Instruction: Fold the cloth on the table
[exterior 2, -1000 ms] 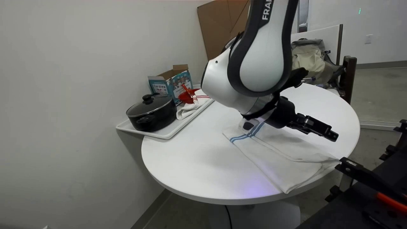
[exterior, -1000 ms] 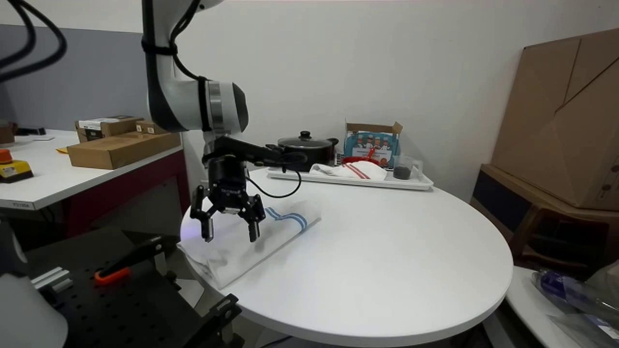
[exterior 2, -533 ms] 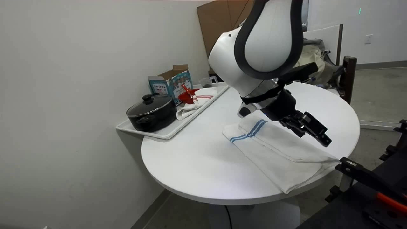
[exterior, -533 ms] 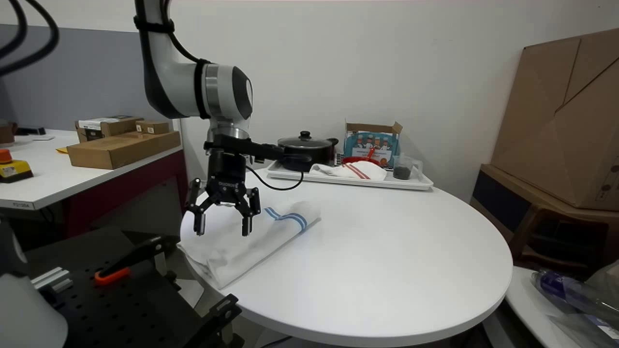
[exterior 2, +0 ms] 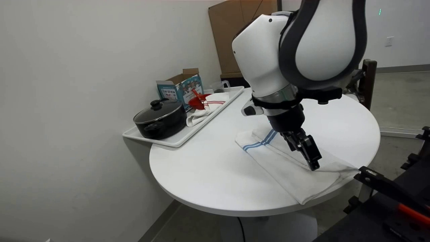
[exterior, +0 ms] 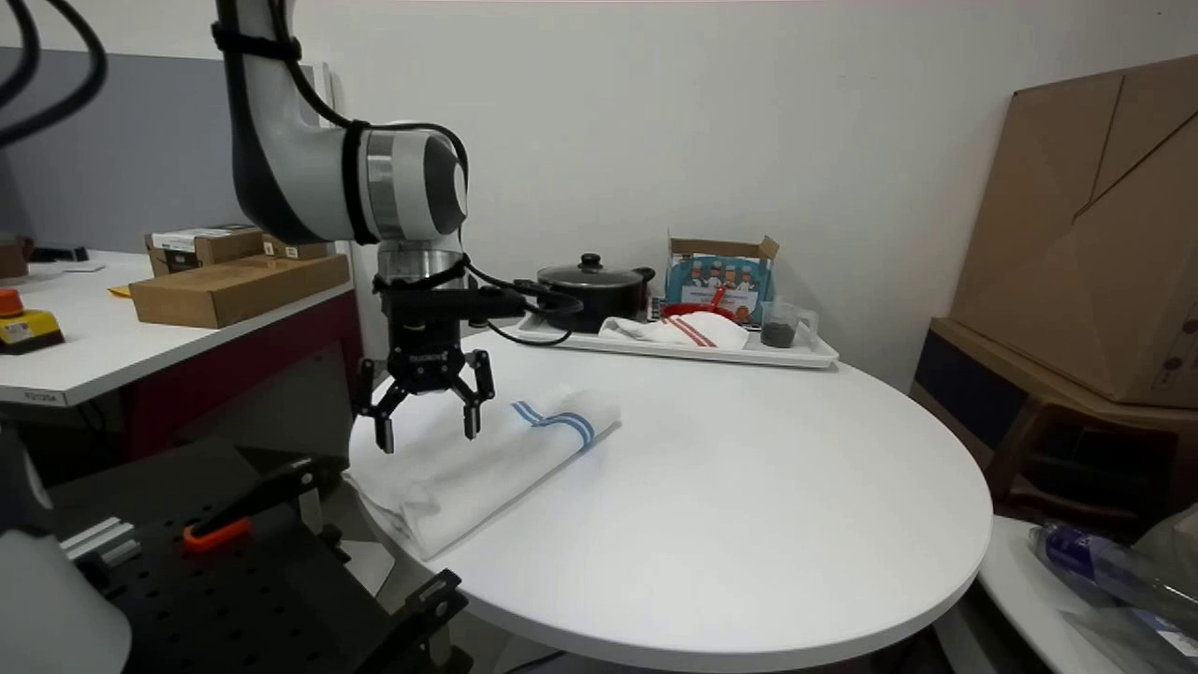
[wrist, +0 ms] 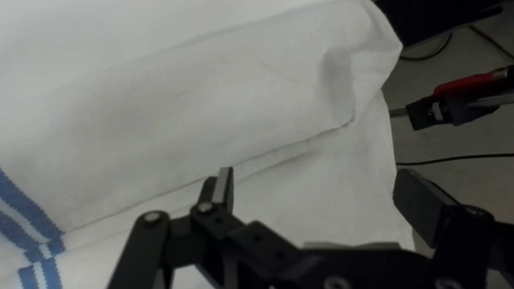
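Note:
A white cloth with blue stripes lies folded over in layers on the round white table; it shows in both exterior views (exterior: pixel 524 468) (exterior 2: pixel 282 174). Its striped end points toward the table's middle and its other end reaches the table's edge. In the wrist view the cloth (wrist: pixel 200 104) shows a long layered edge and a raised crease near its end. My gripper (exterior: pixel 428 436) is open and empty above the cloth, apart from it; it also shows in an exterior view (exterior 2: pixel 314 165). In the wrist view the open fingers (wrist: pixel 315 180) have cloth below and between them.
A white tray (exterior: pixel 580 343) at the table's far edge by the wall holds a black pot (exterior: pixel 599 292), a red-striped cloth (exterior: pixel 702 329), a red utensil, a box and a clear cup (exterior: pixel 779 328). A black perforated platform (exterior: pixel 215 580) with clamps adjoins the table near the cloth.
My gripper has stayed at about the same height, shifted left in an exterior view, and turned to point more steeply down over the cloth. It stays open. The cloth has not moved.

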